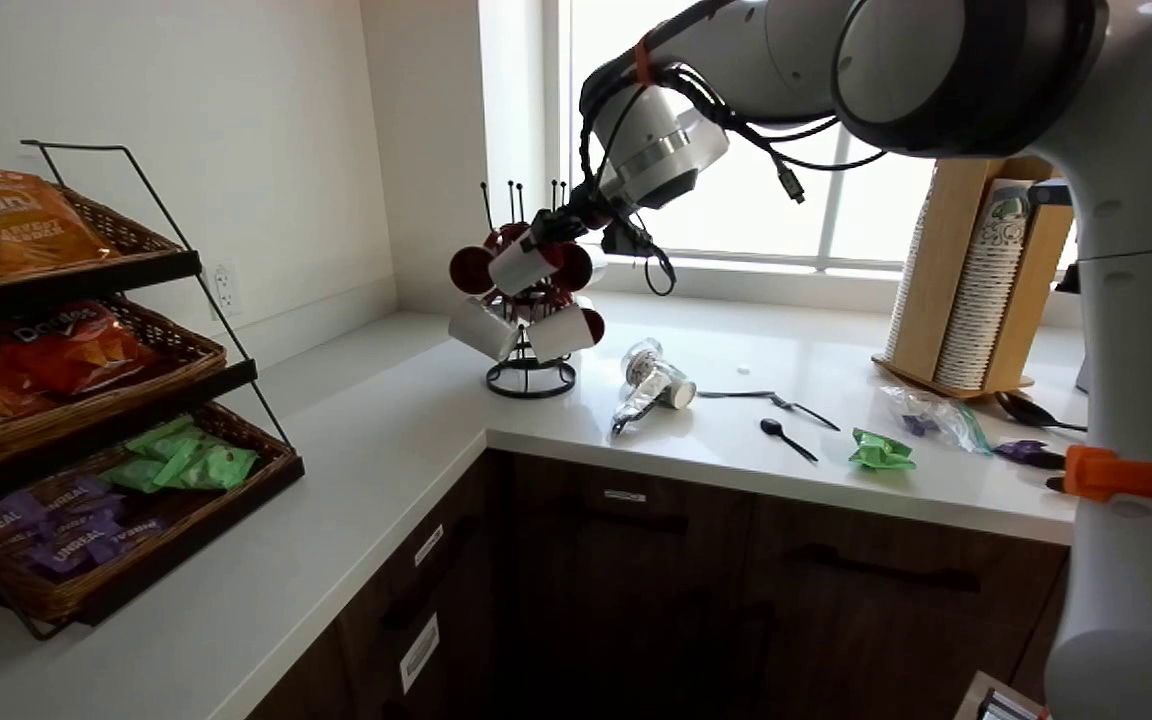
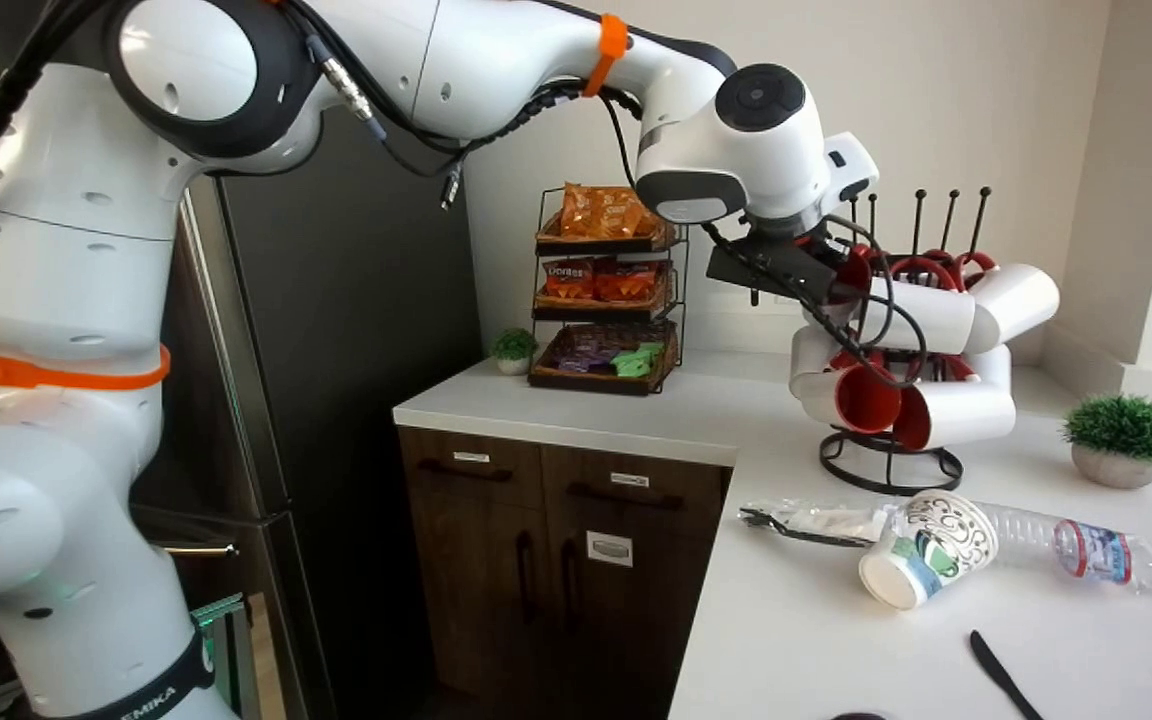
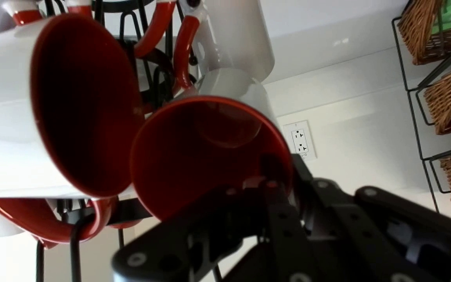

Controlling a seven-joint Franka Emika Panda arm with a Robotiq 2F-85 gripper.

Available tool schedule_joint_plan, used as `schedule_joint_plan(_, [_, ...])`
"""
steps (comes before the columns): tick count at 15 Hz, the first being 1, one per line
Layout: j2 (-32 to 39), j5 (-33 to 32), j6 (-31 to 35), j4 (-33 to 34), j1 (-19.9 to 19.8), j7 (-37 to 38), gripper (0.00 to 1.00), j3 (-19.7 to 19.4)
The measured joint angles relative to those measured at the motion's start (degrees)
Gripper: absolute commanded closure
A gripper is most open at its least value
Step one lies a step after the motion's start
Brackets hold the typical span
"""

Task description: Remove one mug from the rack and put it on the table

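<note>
The black metal rack [image 1: 536, 394] stands at the counter corner, also in an exterior view [image 2: 876, 487]. Several white mugs with red insides hang on it in two tiers. My gripper [image 3: 290, 164] is at the rim of an upper-tier mug [image 3: 206, 145]. One finger is inside the mug and the other outside, close together with the wall pinched between them. This mug shows tilted among the others in both exterior views [image 1: 521, 266] [image 2: 851, 275]. Its handle is hidden, so I cannot tell if it still hangs. The pale table [image 1: 376, 400] [image 2: 786, 640] extends on both sides of the rack.
Neighbouring mugs crowd the held one, one mug [image 3: 84, 109] right beside it. A paper cup [image 2: 936, 550], clear bottle [image 2: 1086, 550] and black fork lie in front of the rack. Plants, a tiered snack shelf [image 2: 606, 312] and a wooden cup holder [image 1: 1011, 300] stand farther off.
</note>
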Motion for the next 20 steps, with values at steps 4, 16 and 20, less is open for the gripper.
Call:
schedule_joint_plan(4, [0.16, 0.00, -0.13, -0.12, -0.33, 0.00, 0.60, 0.00])
schedule_joint_plan(16, [3.65, -0.01, -0.13, 0.22, -1.38, -1.04, 0.29, -0.12])
schedule_joint_plan(20, [3.64, -0.01, -0.13, 0.61, -1.38, -1.49, 0.55, 0.01])
